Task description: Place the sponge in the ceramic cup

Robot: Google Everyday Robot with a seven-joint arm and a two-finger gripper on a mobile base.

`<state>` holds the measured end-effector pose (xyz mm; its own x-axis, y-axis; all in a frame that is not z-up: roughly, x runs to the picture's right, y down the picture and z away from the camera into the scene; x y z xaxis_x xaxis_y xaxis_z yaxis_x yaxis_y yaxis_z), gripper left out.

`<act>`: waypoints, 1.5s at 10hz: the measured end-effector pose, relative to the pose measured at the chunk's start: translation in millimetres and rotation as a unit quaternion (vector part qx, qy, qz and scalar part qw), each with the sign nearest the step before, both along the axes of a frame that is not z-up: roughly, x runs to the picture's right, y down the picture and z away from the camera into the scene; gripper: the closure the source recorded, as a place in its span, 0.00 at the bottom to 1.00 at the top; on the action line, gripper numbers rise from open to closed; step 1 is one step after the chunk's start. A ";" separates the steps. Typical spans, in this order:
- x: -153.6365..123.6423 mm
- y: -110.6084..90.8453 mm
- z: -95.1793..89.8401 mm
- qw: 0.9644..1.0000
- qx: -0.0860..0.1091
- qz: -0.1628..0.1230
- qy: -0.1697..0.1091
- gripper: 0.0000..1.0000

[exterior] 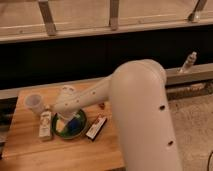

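Gripper (60, 114) hung low over the green plate (81, 134), left half of the desk (30, 150); couldn't tell its grip state
Sponge (74, 127) lay on the plate, long axis and heading hidden by the arm. Ceramic cup (34, 102) stood upright near the back-left corner. I'd say: pinch the narrow sides, enter end-first

sponge (75, 127): blue; on green plate (83, 121) | ceramic cup (34, 102): white; upright; left of plate | tool (61, 120): over plate
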<state>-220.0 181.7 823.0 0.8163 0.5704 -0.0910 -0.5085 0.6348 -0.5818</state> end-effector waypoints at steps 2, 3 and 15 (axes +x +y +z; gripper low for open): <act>4.5 2.0 4.2 0.998 -0.017 0.036 -0.056 0.20; 4.3 2.6 4.7 0.998 -0.016 0.037 -0.058 0.20; -9.2 19.9 18.3 0.999 0.002 0.015 -0.038 0.41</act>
